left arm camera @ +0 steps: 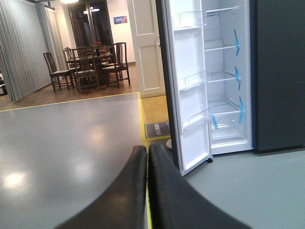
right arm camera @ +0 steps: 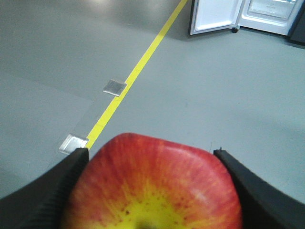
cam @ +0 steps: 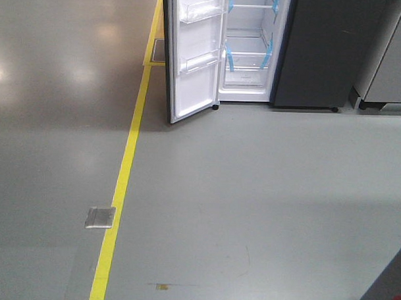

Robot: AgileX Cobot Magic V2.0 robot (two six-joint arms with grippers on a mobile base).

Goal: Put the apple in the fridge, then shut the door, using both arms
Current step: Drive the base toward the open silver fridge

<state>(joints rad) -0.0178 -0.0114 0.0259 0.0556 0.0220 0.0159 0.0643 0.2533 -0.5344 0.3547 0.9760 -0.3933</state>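
Jaws of the right gripper [right arm camera: 150,153] were clamped on the apple [right arm camera: 152,191], with 1 black ribbed finger [right arm camera: 57,183] against each side of the red, yellow-centred fruit. The apple filled the bottom of the right wrist view, held above the grey floor [right arm camera: 200,100] and well apart from the fridge. The left gripper [left arm camera: 147,149] had its 2 jaws together, only a thin seam between them and nothing held. Beyond the grippers, a yellow floor line [cam: 124,167] ran toward the fridge, with a small metal floor plate [cam: 100,217] lying just beside it. Farther on stood the fridge [cam: 246,79], its white-lined compartment exposed and its glass shelves [left arm camera: 221,76] marked with blue tape strips [left arm camera: 237,76]. The door [cam: 194,57] stood wide open on the left side of that compartment, its white back carrying clear plastic bins [left arm camera: 193,78]. A dark floor mat [left arm camera: 157,129] lay behind the door. Farthest off, in the left wrist view, a dark wooden dining table with chairs [left arm camera: 90,64] stood in a room beyond the grey floor.
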